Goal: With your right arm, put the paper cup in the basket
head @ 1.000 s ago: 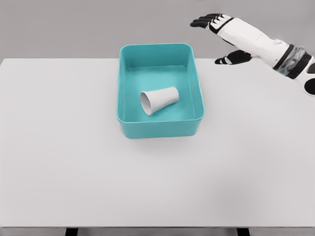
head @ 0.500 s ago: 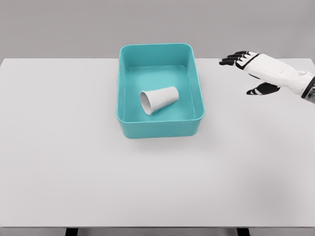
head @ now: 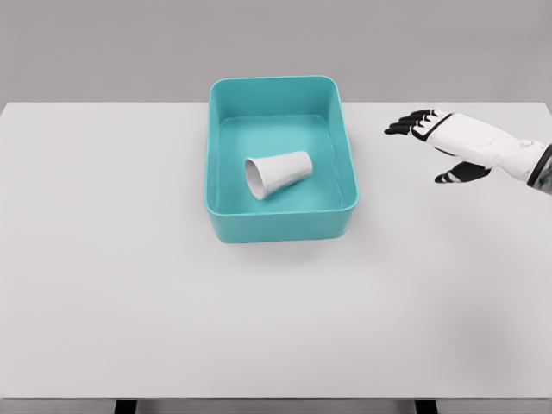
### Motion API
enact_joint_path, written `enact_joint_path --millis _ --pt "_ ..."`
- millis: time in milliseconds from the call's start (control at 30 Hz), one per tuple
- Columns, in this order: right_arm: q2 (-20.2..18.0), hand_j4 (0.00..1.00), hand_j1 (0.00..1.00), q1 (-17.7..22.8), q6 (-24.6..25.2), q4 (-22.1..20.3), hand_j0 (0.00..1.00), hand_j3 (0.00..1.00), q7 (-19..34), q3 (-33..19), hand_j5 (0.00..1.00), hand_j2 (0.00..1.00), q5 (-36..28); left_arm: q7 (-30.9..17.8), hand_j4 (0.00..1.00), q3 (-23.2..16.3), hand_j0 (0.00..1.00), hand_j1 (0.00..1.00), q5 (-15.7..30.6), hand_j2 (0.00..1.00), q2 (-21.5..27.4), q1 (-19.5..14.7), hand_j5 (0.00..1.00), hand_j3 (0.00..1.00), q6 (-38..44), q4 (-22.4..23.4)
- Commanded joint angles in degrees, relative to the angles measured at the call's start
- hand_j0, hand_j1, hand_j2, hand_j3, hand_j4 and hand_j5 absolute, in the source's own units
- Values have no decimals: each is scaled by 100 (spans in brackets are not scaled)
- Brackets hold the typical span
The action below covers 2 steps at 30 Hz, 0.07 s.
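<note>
Right hand (head: 450, 142) lowered; paper cup (head: 278, 174) toppled in basket (head: 280, 226).

Right hand (head: 447, 142): extended, empty.
Arm enters from the right edge, forearm white, palm facing down; dark fingers (head: 405, 123) spread and pointing left, thumb splayed on the near side, nothing grasped.

No readable text or labels, seemingly
</note>
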Motion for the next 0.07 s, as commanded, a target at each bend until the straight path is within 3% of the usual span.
enact_joint_path --millis 0,33 --pt "-8 100 100 0 -2 -1 100 100 -3 4 100 100 -36 -1 100 -1 100 100 2 100 0 0 100 100 0 1" --pt "-8 100 100 0 -2 -1 100 100 -3 4 100 100 -36 -1 100 8 100 100 2 100 0 0 100 100 0 1"
